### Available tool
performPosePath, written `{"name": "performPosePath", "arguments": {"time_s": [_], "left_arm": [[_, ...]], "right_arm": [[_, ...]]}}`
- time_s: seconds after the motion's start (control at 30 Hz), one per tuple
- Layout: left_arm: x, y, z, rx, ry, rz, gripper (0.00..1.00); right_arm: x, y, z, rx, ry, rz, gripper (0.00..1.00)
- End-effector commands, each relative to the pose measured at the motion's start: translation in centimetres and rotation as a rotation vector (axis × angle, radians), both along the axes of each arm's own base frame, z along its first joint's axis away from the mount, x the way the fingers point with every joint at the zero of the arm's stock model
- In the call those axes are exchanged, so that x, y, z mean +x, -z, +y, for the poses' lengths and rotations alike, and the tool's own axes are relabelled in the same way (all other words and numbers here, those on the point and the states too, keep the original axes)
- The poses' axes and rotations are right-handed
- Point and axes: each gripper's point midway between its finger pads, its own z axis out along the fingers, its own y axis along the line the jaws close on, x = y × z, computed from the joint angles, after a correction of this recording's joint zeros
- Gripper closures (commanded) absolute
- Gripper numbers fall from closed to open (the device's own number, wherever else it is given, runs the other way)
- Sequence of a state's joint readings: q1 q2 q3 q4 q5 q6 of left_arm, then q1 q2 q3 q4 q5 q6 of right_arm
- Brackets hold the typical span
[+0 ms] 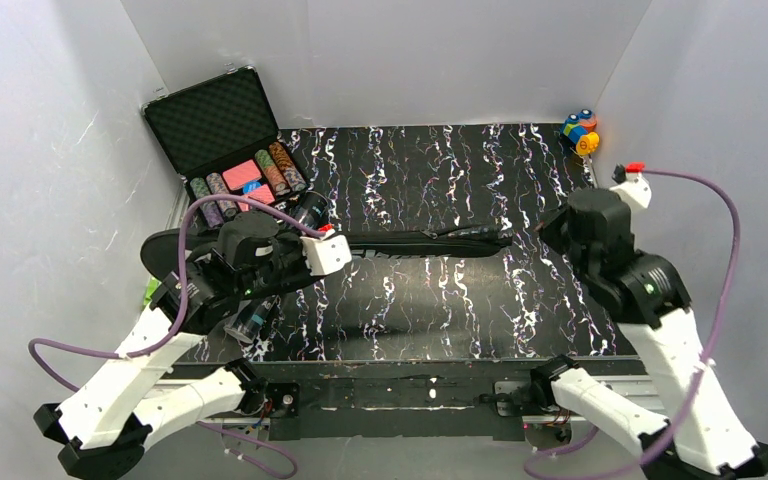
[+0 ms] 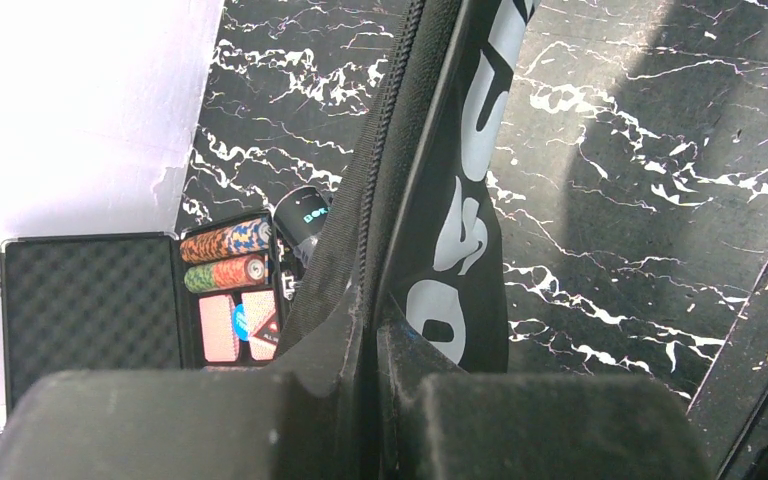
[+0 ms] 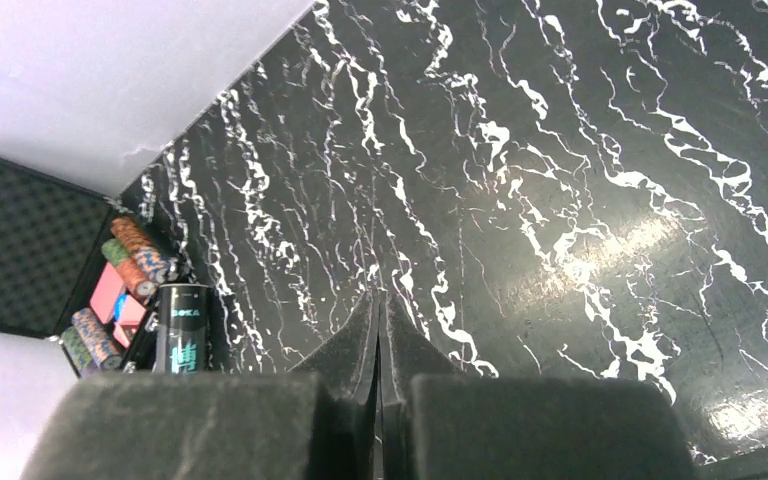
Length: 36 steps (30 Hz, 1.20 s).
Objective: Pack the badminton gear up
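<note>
Both shut; one loaded, one empty.
Left fingers [image 2: 373,325] pinching bag [image 2: 460,200] edge; right fingers [image 3: 378,305] closed on nothing, over worktop [image 3: 560,200].

The black tabletop with a white-veined marble pattern [image 1: 440,300] fills the middle of the top view. At its upper left sits an open black foam-lined case of poker chips [image 1: 215,125], and just beside the case is a dark cylindrical tube with teal lettering [image 1: 310,212]. A long black racket-shaped fabric bag [image 1: 410,243] lies across the left and centre. Small colourful toy blocks [image 1: 580,132] occupy the upper right corner.
</note>
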<state>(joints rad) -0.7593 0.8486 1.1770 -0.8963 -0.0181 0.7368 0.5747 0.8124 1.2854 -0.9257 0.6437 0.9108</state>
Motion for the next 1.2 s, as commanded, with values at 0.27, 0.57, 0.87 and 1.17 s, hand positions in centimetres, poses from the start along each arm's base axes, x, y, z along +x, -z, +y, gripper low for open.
{"name": "performPosePath", "arguments": {"time_s": [0.27, 0.57, 0.87, 1.17], "left_arm": [[1.2, -3.4, -0.5, -0.098, -0.032, -0.094, 1.0], [1.1, -3.2, -0.6, -0.095, -0.026, -0.09, 1.0], [0.9, -3.1, -0.4, -0.093, -0.021, -0.095, 1.0], [0.6, -2.5, -0.4, -0.087, -0.005, -0.092, 1.0]], "right_arm": [[3.7, -2.1, 2.1, 0.168, -0.223, -0.005, 0.63], [1.6, 3.5, 2.0, 0.245, -0.286, 0.069, 0.68], [1.3, 2.4, 2.2, 0.267, -0.32, 0.058, 0.77], [0.9, 0.6, 3.4, 0.319, -0.382, 0.01, 0.89]]}}
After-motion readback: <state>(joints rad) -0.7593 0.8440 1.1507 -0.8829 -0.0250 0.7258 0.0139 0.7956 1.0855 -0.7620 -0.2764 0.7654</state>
